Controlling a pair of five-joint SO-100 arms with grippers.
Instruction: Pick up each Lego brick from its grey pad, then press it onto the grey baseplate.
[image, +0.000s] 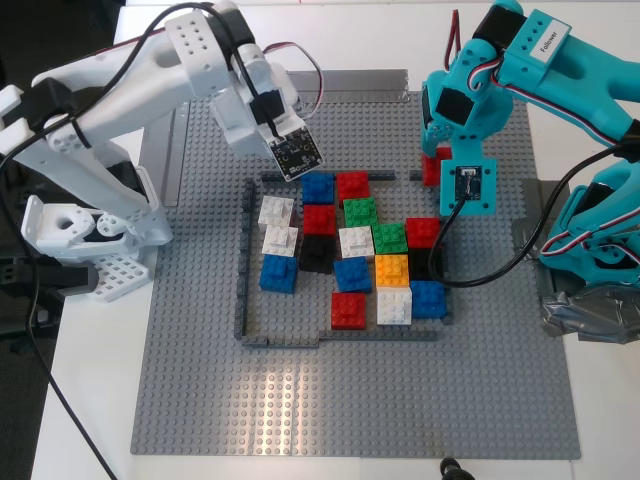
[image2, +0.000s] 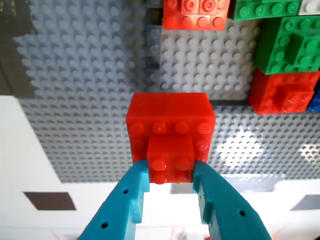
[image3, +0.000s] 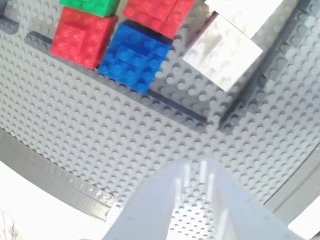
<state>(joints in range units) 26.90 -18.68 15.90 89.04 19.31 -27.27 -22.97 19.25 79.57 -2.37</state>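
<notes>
My first end effector (image2: 171, 172), teal, is clamped on a small red brick (image2: 171, 159) seated atop a larger red brick (image2: 170, 120), both held above the grey baseplate (image2: 80, 100). My second end effector (image3: 197, 175), white, hovers with fingers together over bare baseplate studs; a blue brick (image3: 134, 59) lies beyond.

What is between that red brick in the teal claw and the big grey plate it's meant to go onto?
A larger red brick. My first gripper is shut on the small red brick, which sits on the larger red brick, both held above the grey baseplate, outside the low grey wall. Bare studs show around it.
</notes>
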